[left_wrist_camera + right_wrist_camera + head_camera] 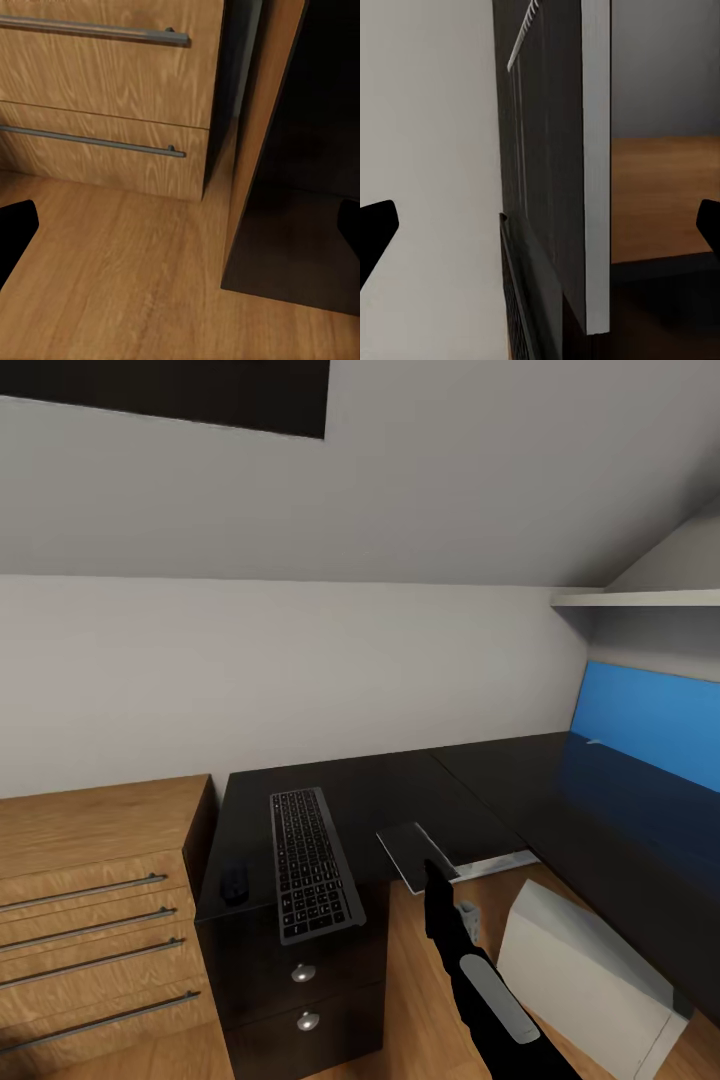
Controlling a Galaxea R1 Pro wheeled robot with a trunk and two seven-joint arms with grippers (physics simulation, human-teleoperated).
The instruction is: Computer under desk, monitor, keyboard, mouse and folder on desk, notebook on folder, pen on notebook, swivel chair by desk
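Pale grey walls (pixel 250 670) meet a sloped ceiling (pixel 450 470), where a dark-framed skylight (pixel 200 395) cuts the upper corner. The floor (pixel 112 277) is light wood plank. A wooden drawer chest (pixel 90 900) with long grey bar handles stands against the wall, just beside a black drawer unit (pixel 300 990) (two round knobs). A white shelf (pixel 640 598) juts from the far wall.
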